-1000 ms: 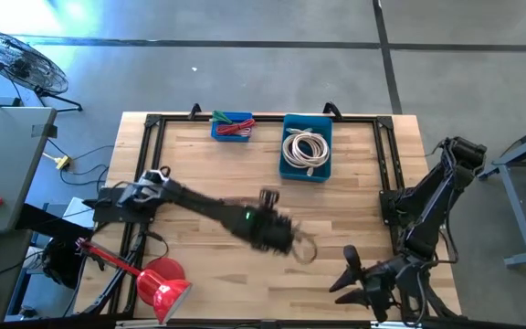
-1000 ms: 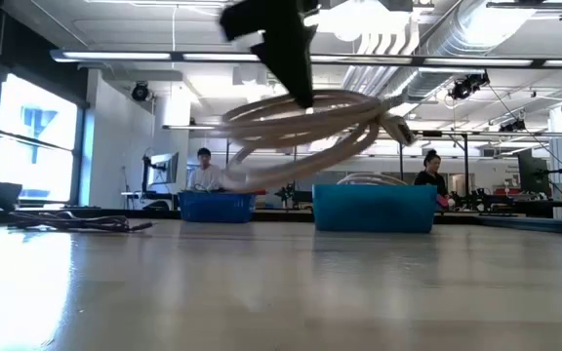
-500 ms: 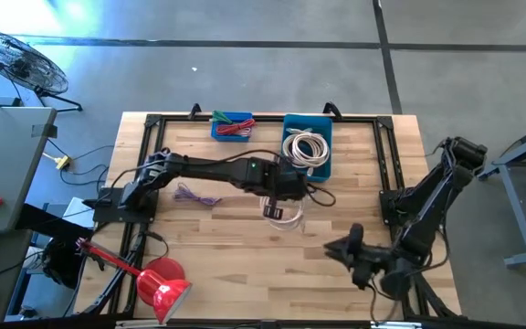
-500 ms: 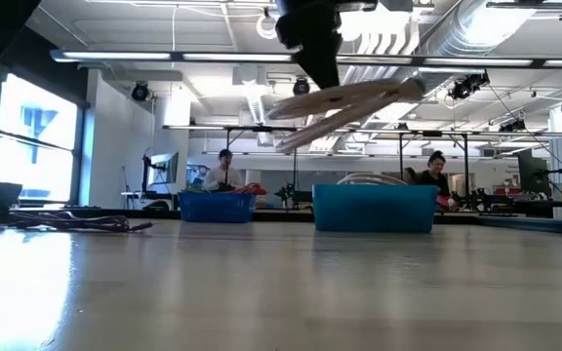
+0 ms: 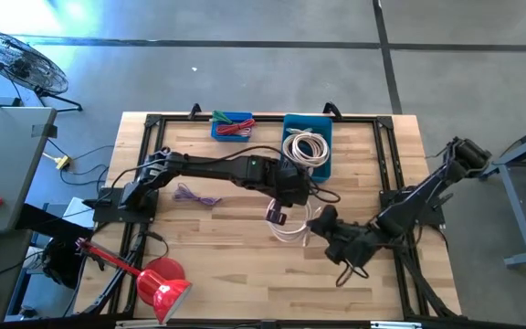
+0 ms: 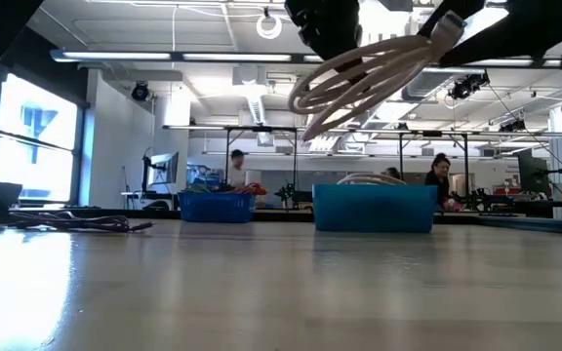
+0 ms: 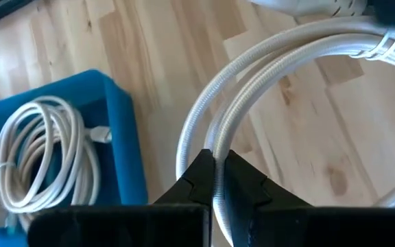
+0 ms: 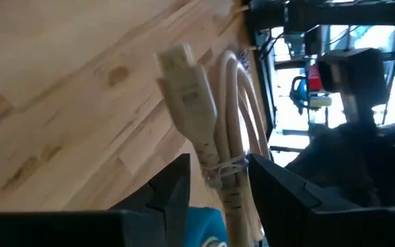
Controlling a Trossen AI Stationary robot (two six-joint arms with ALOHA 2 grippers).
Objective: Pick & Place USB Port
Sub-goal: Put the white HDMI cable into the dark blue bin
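A white coiled USB cable (image 5: pixel 292 228) hangs in the air over the table's middle, tied with a thin twist tie. My left gripper (image 5: pixel 284 194) is above it, shut on its strands (image 7: pixel 214 175). My right gripper (image 5: pixel 323 225) has come in from the table's right. It is open, with one finger on each side of the cable's tied part (image 8: pixel 218 168). The white plug (image 8: pixel 182 72) sticks out past those fingers. In the low view the coil (image 6: pixel 359 78) is tilted, its plug end (image 6: pixel 439 27) up by the right gripper. My left gripper pinches two or three strands of the coil's loop (image 7: pixel 216 161) between its two fingers, coming from above. The coil is lifted clear of the table and hangs tilted below the fingers. My right gripper has its fingers (image 8: pixel 173 185) beside the tied bundle; I cannot tell whether they touch it.
A blue bin (image 5: pixel 324 164) holding another white cable stands at the far edge, just beyond the grippers. A smaller blue bin (image 5: pixel 232 128) with red and green cables is to its left. A purple cable (image 5: pixel 195 195) lies left of centre. A black frame (image 5: pixel 153 137) edges the table.
My left gripper carried the cable from the near middle toward the far edge, then held about still near the blue bin while the coil swung and tilted. My right arm swung from the near right corner toward the table's left, up to the cable's plug end.
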